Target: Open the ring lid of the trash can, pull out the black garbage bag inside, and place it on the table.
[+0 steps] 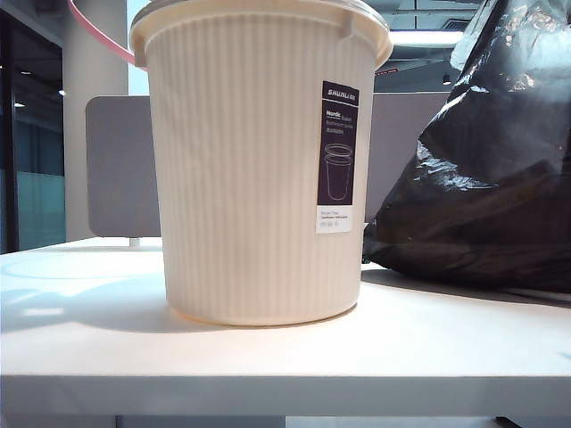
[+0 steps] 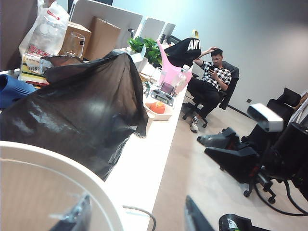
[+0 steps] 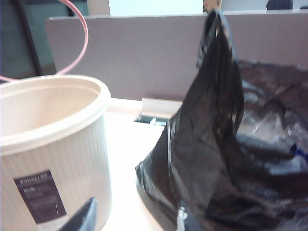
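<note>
Kid: So where's the black garbage bag [image 1: 486, 178]?

Helper: Out on the table [image 1: 268, 352], beside the trash can [image 1: 259, 160]. Ring lid [image 3: 79, 36] is up. Left gripper [image 2: 137, 216] is part open by the rim, empty. Right gripper [image 3: 137, 216] is open, empty, near the bag; it could snag.

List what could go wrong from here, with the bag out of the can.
1. The black garbage bag sits heaped on the table, part of it standing tall; it may slump or slide toward the edge.
2. The right hand is right beside the bag; a fold could snag on a finger and drag the bag along.
3. The ring lid stands raised behind the trash can rim, and the open left hand close to that rim could knock it.
</note>
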